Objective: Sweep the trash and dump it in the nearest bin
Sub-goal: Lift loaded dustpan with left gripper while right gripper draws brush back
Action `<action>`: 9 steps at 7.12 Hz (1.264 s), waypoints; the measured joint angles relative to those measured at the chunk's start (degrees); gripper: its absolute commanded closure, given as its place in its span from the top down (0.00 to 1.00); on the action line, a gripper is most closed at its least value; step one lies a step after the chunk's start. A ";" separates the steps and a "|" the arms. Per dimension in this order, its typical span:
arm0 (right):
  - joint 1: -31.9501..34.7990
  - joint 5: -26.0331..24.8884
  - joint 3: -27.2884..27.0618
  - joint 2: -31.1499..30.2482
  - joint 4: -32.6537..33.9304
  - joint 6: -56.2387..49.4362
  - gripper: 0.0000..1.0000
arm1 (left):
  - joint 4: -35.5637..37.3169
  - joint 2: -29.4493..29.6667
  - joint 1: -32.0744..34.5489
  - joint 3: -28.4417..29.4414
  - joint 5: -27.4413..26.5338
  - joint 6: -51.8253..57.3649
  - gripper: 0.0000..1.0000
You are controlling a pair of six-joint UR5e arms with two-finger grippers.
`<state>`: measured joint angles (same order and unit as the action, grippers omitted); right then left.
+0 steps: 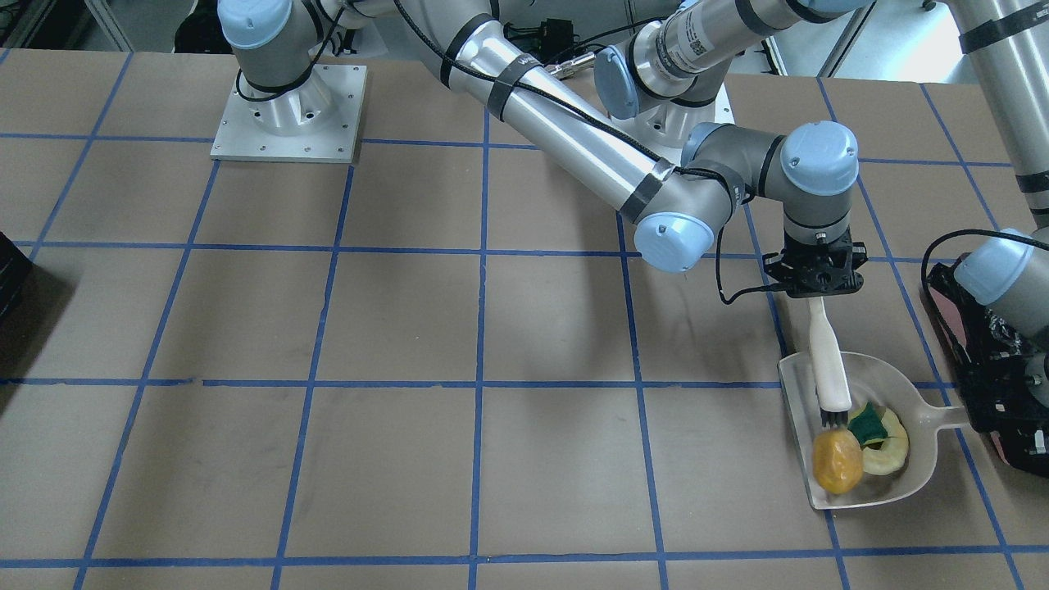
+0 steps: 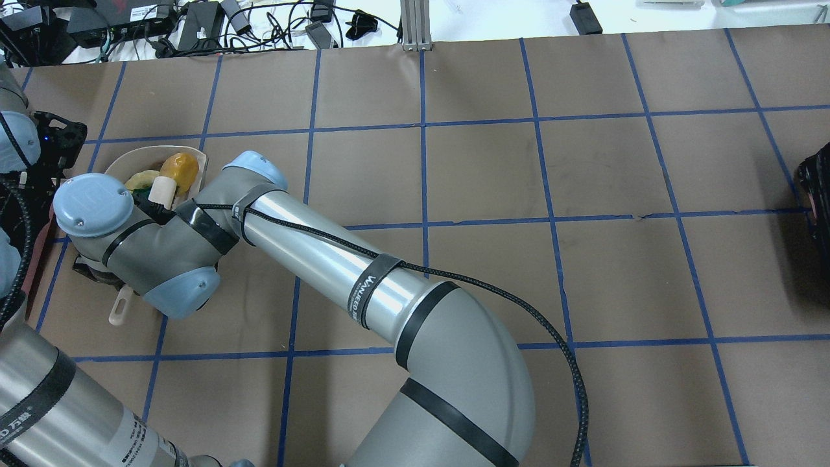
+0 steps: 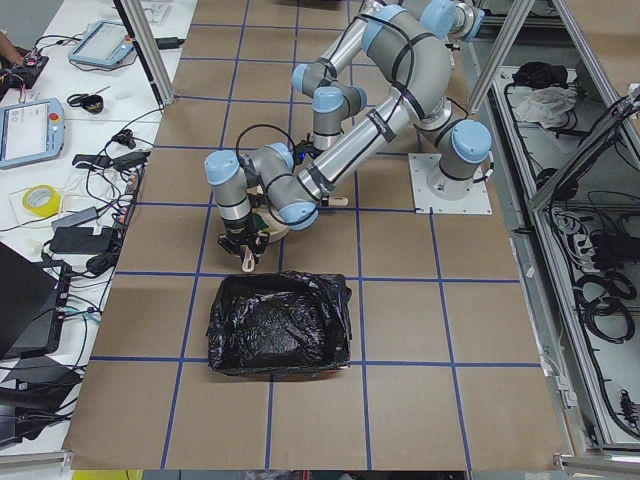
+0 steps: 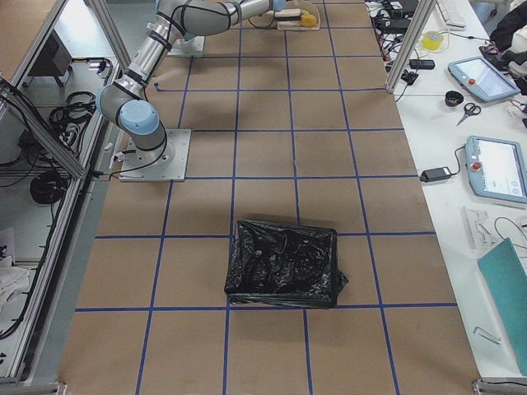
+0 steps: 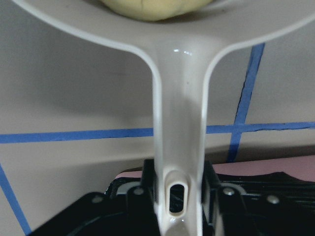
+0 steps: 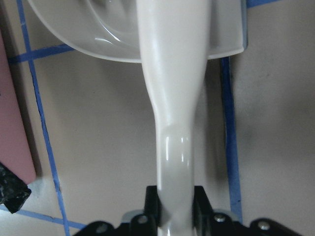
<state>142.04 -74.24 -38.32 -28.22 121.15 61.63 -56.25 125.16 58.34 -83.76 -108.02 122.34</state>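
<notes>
1. The right arm [image 2: 311, 253] slants low across the table [image 2: 616, 279] toward its left end, blocking the way over that stretch.
2. There the dustpan [image 1: 918, 447], the brush [image 1: 829, 373], the left gripper [image 5: 178, 194] and the right gripper [image 1: 817, 293] crowd together, just beside the bin [image 3: 280, 325].
3. Bare tabletop spreads from the middle rightward to the black box [image 2: 818, 191] at the right edge.
</notes>
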 measured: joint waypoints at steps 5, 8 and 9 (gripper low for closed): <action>-3.04 -0.37 -0.58 -9.14 -13.90 -0.26 0.00 | 0.10 -0.15 -0.05 -0.03 0.65 -0.46 0.00; -8.11 -4.61 -3.17 -15.36 -24.49 -3.96 0.00 | -0.61 -1.40 -0.34 -0.17 6.25 -0.61 0.00; -9.90 -7.10 -5.27 -17.22 -27.49 -6.60 0.00 | -1.22 -1.64 -0.78 -0.18 8.40 -0.66 0.00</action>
<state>132.15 -81.34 -43.59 -45.44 93.66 55.03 -57.47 123.52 57.57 -83.94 -99.62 121.69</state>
